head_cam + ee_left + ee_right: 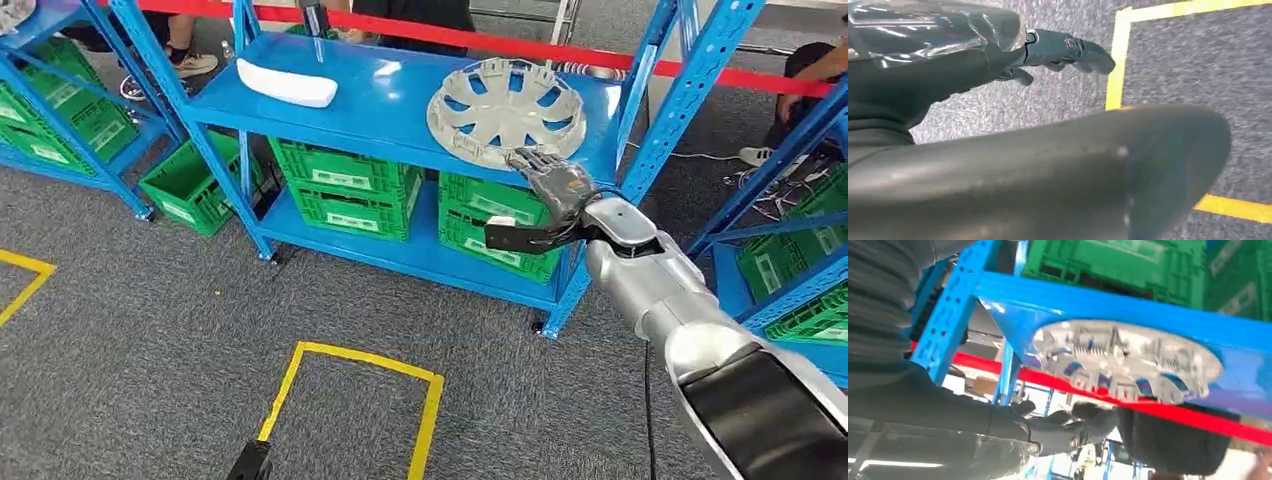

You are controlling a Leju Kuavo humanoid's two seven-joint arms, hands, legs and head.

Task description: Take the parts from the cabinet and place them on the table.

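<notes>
On the top shelf [400,105], bare blue surface lies open between the white part [287,84] and the hubcap [506,108]. The right hand [553,183] reaches the hubcap's near edge from the open front, hemmed on its right by the upright post [672,110]. Green crates [345,187] fill the lower shelf.

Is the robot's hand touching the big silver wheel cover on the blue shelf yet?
Cannot tell. In the head view the right hand overlaps the near edge of the wheel cover, hiding any gap. The right wrist view suggests space between them, but it is too blurred.
</notes>
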